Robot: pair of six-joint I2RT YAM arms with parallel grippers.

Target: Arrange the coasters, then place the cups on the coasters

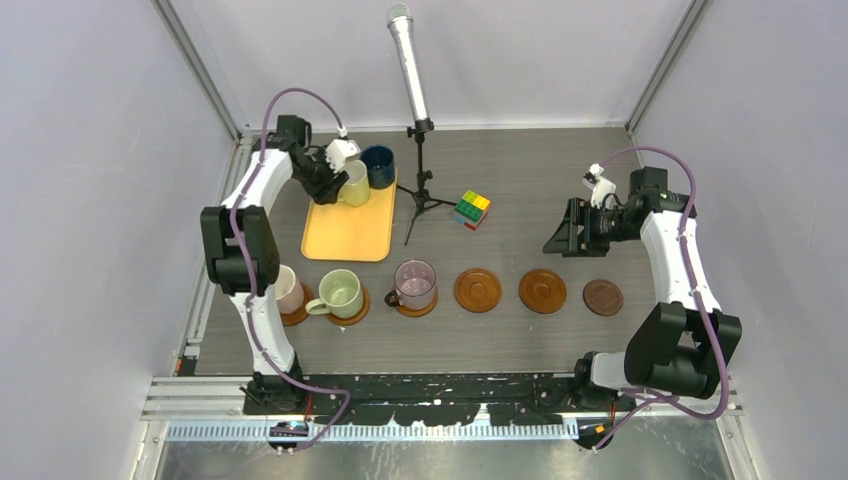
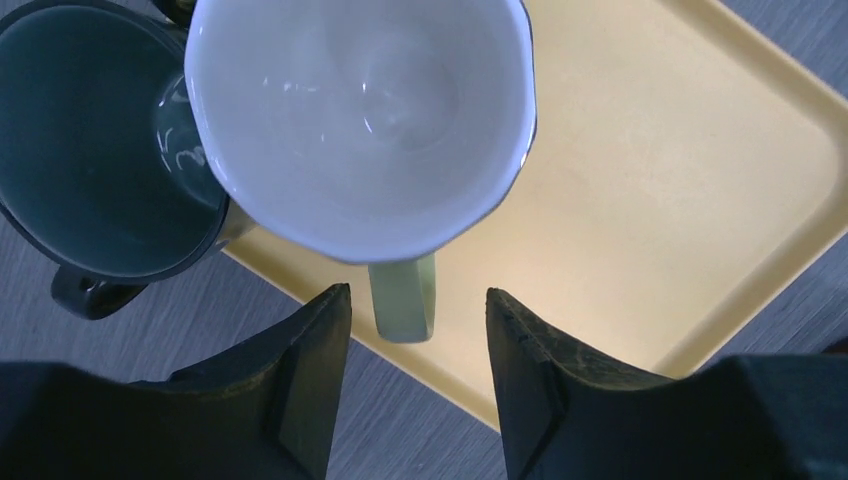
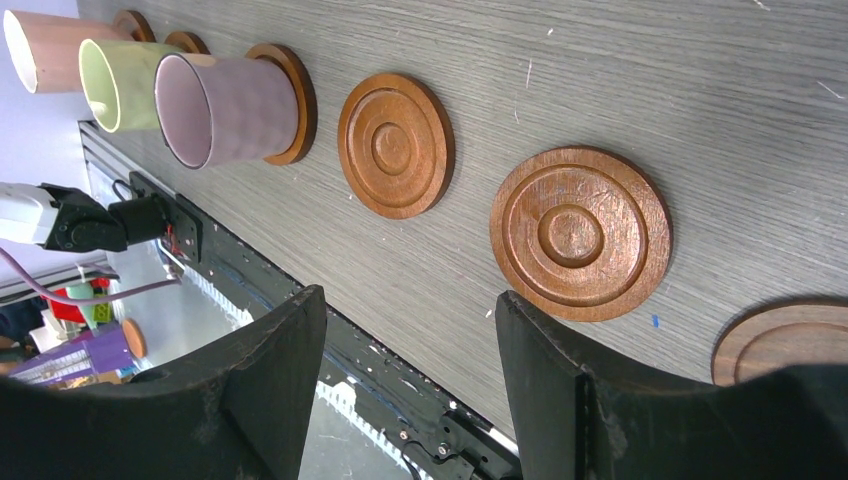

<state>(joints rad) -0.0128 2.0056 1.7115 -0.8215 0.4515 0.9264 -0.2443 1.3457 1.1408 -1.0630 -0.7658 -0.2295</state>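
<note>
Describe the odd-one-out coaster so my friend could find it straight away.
On the grey table, follow the row of wooden discs to its right end. The last coaster is empty, smaller and darker than the two reddish empty coasters left of it.

Here's the left arm (image 1: 262, 190): smooth white shells on the links, chunky black joint housings (image 1: 240, 245), and a purple cable (image 1: 300, 95) running along it from wrist to base. The right arm (image 1: 680, 260) is its twin, the same white and black, with its own purple cable too. Each arm ends in a black base (image 1: 275, 395) at the table edge, and each wrist carries a small white camera block (image 1: 343, 150). Up close, the left gripper (image 2: 415, 300) shows 2 matte black wedge-shaped fingers (image 2: 310, 380) with flat inner faces. The right gripper (image 3: 410, 300) has the same 2 black fingers, with rounded backs and a slightly rough, scuffed surface.
</note>
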